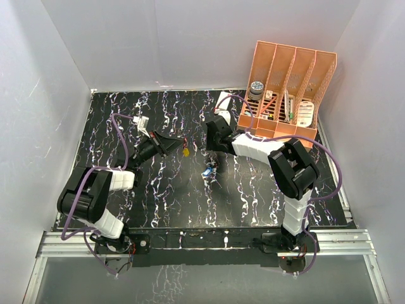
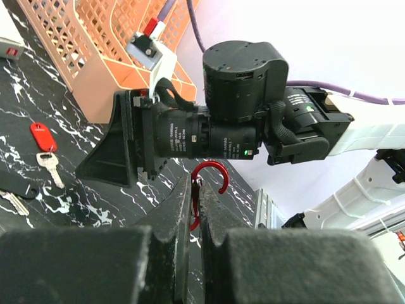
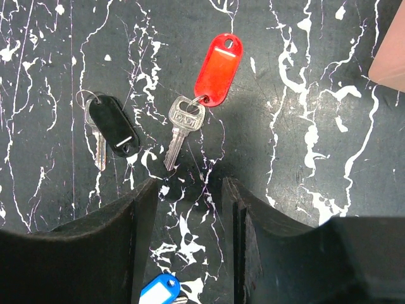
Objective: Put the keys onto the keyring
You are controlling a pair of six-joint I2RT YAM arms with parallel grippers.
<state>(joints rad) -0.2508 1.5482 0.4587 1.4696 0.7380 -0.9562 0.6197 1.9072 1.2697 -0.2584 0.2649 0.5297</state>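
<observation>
My left gripper (image 1: 178,143) is shut on the red keyring (image 2: 210,176) and holds it above the table; its open hook sticks out past the fingertips (image 2: 183,196). In the top view a small yellow key (image 1: 186,152) hangs just below the keyring (image 1: 184,140). My right gripper (image 3: 190,190) is open and empty, pointing down just above the table. Ahead of its fingers lie a red-tagged key (image 3: 217,68) and a black-tagged key (image 3: 114,125). A blue-tagged key (image 3: 158,292) lies between and behind the fingers. The key cluster shows in the top view (image 1: 209,170).
An orange slotted file rack (image 1: 288,88) holding small items stands at the back right, close behind the right arm. A small white box (image 1: 224,101) lies left of it. White walls enclose the black marbled table (image 1: 171,202). The right gripper's body (image 2: 126,145) sits close ahead of the left fingers.
</observation>
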